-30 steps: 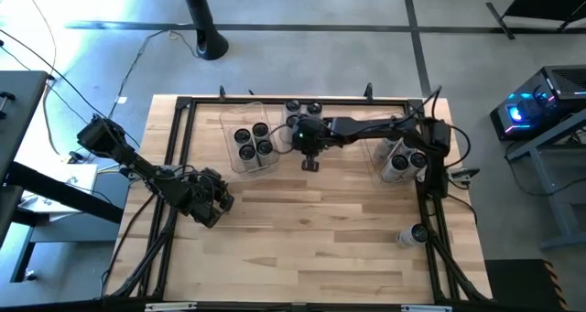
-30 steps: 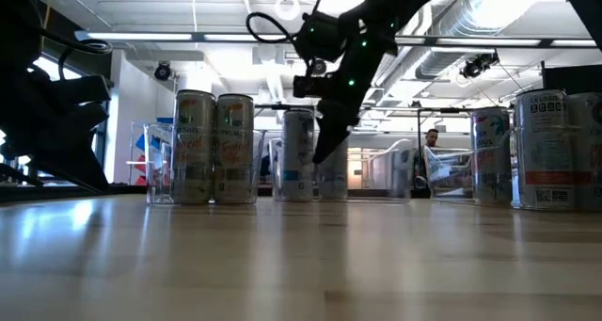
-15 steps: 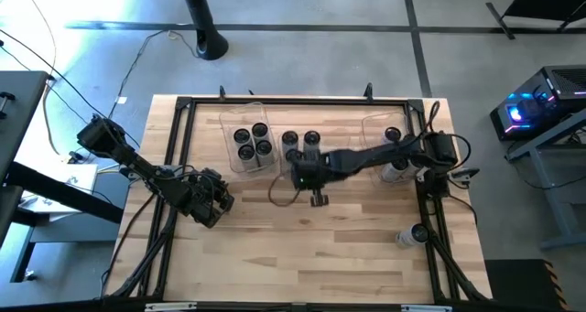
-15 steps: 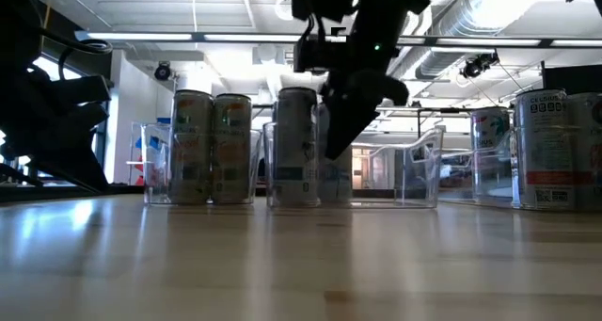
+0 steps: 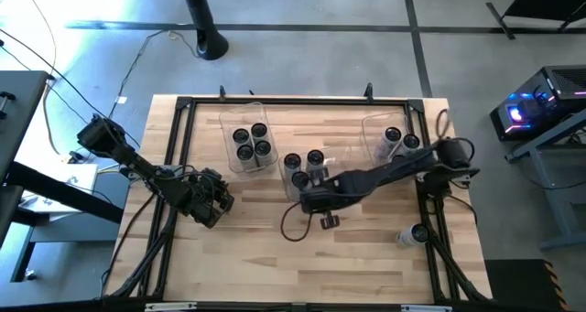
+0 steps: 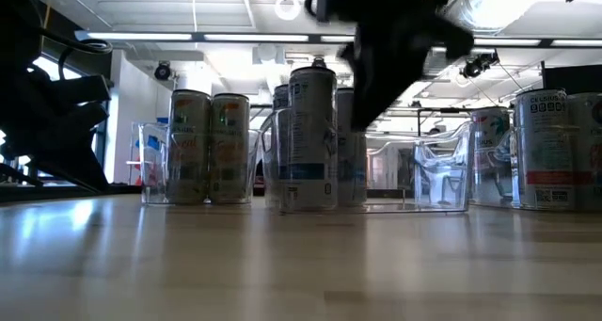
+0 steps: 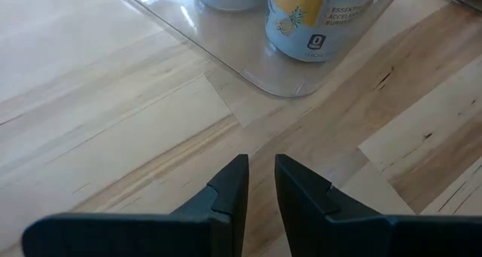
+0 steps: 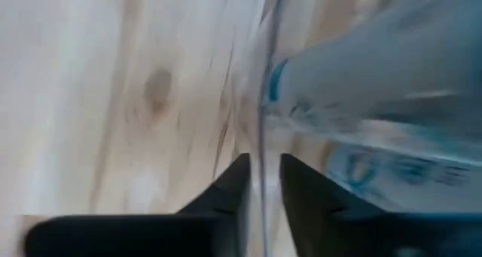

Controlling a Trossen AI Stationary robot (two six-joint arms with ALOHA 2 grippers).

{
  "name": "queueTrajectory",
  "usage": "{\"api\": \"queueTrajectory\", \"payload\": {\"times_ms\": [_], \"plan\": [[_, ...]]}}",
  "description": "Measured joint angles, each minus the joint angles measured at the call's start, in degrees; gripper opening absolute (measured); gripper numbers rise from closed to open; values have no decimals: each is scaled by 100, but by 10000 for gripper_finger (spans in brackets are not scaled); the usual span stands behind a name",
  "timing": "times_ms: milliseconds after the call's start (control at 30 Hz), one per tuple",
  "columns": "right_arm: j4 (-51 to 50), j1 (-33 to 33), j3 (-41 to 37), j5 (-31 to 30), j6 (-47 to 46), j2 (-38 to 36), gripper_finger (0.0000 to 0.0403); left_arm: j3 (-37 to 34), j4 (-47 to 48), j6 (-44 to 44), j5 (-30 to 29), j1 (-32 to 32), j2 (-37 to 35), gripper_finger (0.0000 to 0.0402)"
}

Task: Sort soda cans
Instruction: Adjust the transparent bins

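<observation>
The right hand (image 5: 309,195) is letting go of the rim of a clear bin (image 8: 265,91) holding three cans (image 5: 304,166) mid-worktop (image 5: 366,257). The left hand (image 7: 260,183) is waiting nearly closed, empty, near another bin (image 5: 247,120) of four cans (image 5: 251,139)

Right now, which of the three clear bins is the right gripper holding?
None: the middle bin's thin wall sits loose between the fingers of the right gripper.

Grey concrete floor (image 5: 302,47) surrounds the wooden table (image 5: 265,257); ceiling strip lights (image 6: 188,37) glow overhead.
</observation>
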State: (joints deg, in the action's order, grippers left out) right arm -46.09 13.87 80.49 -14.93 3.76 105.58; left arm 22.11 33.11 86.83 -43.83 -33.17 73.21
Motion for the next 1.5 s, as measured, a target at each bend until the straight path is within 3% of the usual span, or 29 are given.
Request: {"api": "queueTrajectory", "payload": {"times_ms": [200, 367, 533, 767, 1233, 1500], "plan": [[75, 245, 21, -84, -601, -403, 150, 0, -3, 0, -1, 0, 2, 62], [776, 749, 32, -222, -904, -433, 174, 0, -3, 0, -26, 0, 0, 62], [1808, 1133, 33, -1053, -1031, -229, 175, 0, -27, 2, -40, 0, 2, 62], [2620, 1010, 34, -1816, -1381, 208, 176, 0, -41, 2, -44, 0, 0, 62], [2359, 546, 37, -1629, -2025, 585, 173, 0, -51, 5, -53, 0, 0, 62], [2530, 533, 41, -1645, -1676, 623, 91, 0, -62, 2, -53, 0, 0, 62]]}}
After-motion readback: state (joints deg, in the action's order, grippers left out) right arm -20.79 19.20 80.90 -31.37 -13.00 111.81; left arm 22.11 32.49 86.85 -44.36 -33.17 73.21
